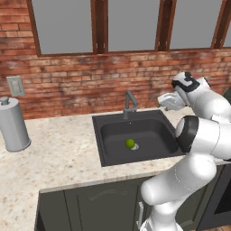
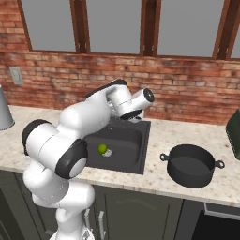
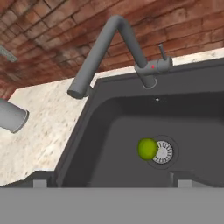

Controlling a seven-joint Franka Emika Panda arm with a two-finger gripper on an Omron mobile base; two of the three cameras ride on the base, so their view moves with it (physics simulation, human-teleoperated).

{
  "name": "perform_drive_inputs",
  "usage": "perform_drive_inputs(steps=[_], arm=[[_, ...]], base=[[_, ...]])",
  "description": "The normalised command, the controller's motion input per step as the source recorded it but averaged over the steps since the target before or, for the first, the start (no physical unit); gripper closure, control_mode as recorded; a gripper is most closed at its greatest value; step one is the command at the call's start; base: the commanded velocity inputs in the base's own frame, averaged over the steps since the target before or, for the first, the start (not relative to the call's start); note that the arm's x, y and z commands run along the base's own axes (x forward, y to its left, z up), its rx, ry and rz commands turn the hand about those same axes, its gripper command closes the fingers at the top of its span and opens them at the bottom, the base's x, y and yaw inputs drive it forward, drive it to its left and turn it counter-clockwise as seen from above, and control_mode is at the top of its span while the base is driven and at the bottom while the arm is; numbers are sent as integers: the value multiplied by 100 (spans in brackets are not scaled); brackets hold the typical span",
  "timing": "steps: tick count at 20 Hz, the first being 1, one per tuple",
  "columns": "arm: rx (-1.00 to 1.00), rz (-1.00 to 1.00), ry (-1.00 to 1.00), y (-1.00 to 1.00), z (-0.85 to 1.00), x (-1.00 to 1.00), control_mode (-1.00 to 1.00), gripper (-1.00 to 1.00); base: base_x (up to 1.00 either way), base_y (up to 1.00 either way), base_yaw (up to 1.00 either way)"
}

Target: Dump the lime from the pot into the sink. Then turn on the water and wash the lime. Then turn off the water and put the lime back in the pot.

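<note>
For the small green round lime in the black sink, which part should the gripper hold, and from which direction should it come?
Probably from straight above, with the fingers closing across the middle of the small bright green round lime. It is a ball, so no side is better. It lies on the floor of the black rectangular sink, touching the round silver drain, with open space all around it.

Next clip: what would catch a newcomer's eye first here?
The bright green lime stands out most, lying on the floor of the black sink right beside the round silver drain. Next comes the wide dark pot, sitting on the counter to the right of the sink. The grey faucet arches over the basin, dry.
</note>
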Motion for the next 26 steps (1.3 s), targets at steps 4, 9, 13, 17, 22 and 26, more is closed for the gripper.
perform_drive_inputs(steps=[4,9,13,17,22,26], arm=[[4,1,-16,16,-5,32,-100,-100],[0,0,-21,15,-15,30,-100,-100],[0,0,-18,13,-26,33,-100,-100],[2,0,-9,9,-27,36,-100,-100],[10,0,1,0,-7,55,-100,-100],[15,0,9,0,0,70,-100,-100]], base=[[0,0,0],[0,0,0],[0,0,0],[0,0,0],[0,0,0],[0,0,0]])
